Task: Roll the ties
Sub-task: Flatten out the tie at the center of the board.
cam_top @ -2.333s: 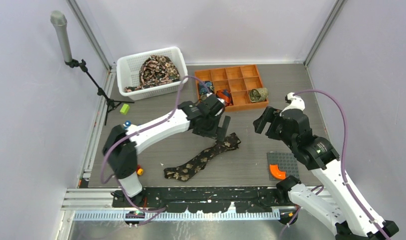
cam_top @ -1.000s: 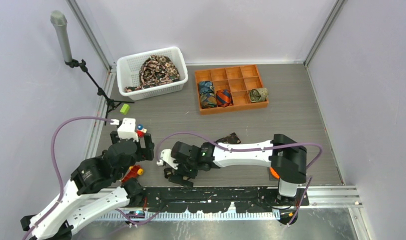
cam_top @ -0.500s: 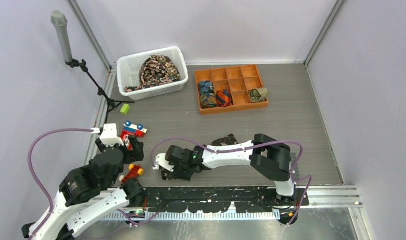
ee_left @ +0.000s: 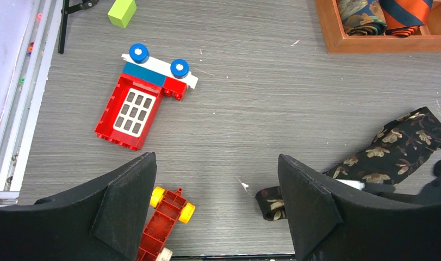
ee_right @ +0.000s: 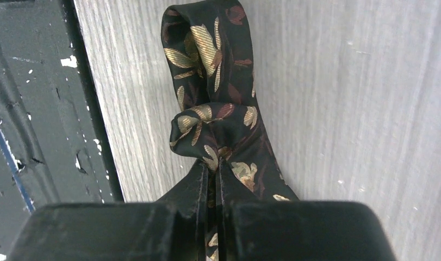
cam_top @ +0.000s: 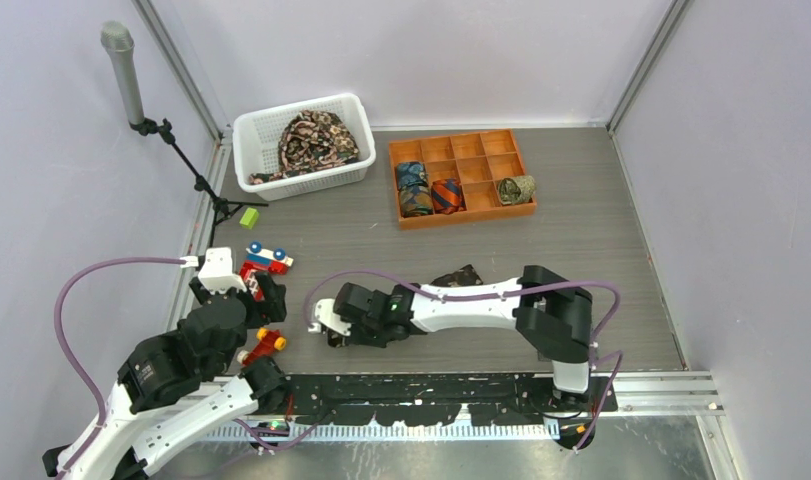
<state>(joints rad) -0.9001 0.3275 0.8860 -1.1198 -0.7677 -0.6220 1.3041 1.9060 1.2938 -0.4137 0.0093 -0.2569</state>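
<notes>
right gripper tight on the black floral tie; left gripper wide apart

The left arm was pulled back from the middle of the table to the near left corner. A red, white and blue toy block, mostly hidden under that arm before, was uncovered. The right arm was swung down from the right side and laid low across the near part of the table, reaching leftwards. The right jaws, wide apart a second earlier, were closed on the near end of the tie. That end, previously flat, was bunched and curled over. Most of the tie's length was covered by the arm.
</notes>
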